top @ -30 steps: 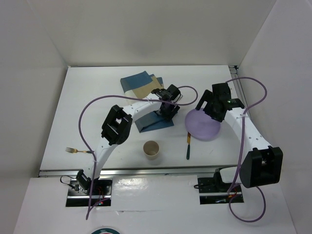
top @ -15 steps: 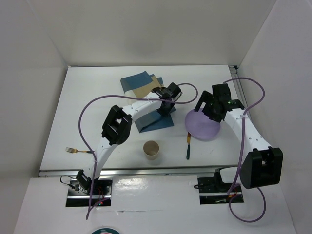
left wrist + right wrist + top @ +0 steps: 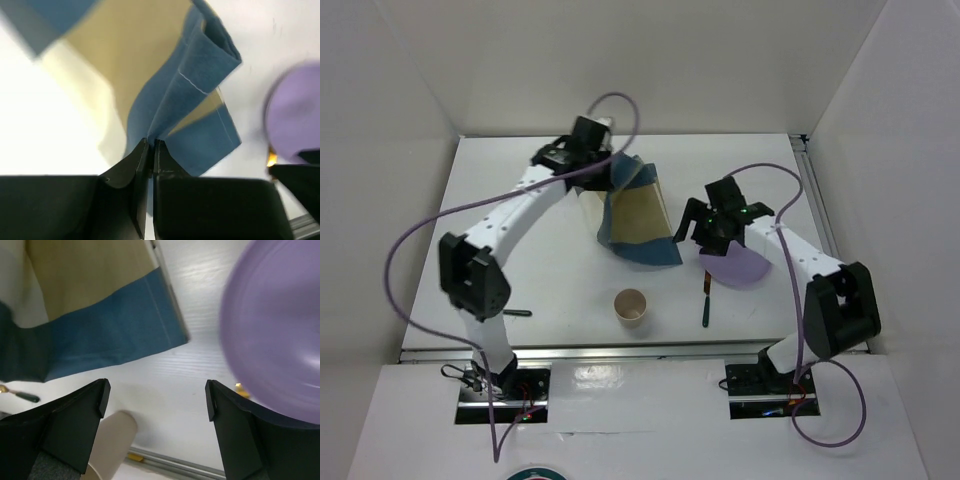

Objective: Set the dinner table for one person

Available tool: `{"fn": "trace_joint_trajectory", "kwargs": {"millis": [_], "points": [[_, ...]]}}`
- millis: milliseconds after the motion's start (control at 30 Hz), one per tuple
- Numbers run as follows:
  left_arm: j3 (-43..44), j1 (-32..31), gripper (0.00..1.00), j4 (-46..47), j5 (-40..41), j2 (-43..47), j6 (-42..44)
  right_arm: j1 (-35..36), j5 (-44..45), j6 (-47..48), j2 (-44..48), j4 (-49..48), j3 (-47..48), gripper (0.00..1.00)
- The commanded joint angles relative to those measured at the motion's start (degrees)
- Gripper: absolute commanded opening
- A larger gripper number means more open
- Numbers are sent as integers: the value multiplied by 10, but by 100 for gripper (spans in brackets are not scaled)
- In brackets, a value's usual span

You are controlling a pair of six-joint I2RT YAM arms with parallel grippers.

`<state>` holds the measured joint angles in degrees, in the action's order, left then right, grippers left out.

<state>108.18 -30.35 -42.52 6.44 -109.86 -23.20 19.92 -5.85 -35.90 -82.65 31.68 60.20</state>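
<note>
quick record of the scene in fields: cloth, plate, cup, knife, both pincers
left pincer: shut on placemat, holding it up
placemat: blue and tan, hanging in folds
right pincer: open, empty, above the gap between placemat and plate
plate: purple, on dinner table
cup: paper, upright, toward near edge
knife: lying by plate's near-left edge, black handle toward the arms

the white dinner table (image 3: 760, 310) carries a purple plate (image 3: 732, 268) on its right side, with a black-handled knife (image 3: 705, 308) just beside the plate's near-left rim. a paper cup (image 3: 630, 308) stands upright near the front edge. the blue-and-tan placemat (image 3: 640, 225) rests its lower edge mid-table, its upper part raised. a dark utensil handle (image 3: 517, 312) lies at the left.
</note>
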Motion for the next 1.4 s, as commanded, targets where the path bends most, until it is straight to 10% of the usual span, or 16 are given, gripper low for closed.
{"fn": "trace_joint_trajectory", "kwargs": {"millis": [0, 300, 1200, 1367], "points": [[-102, 61, 0, 68, -62, 101, -115, 33, -27, -98, -54, -32, -4, 88], [-423, 104, 0, 258, -89, 286, -273, 79, -108, -306, -91, -170, -110, 85], [-302, 136, 0, 249, -116, 259, -272, 144, -46, -487, -162, -363, -144, 84], [-297, 136, 0, 242, -115, 259, -267, 149, -19, -497, -162, -357, -132, 57]]}}
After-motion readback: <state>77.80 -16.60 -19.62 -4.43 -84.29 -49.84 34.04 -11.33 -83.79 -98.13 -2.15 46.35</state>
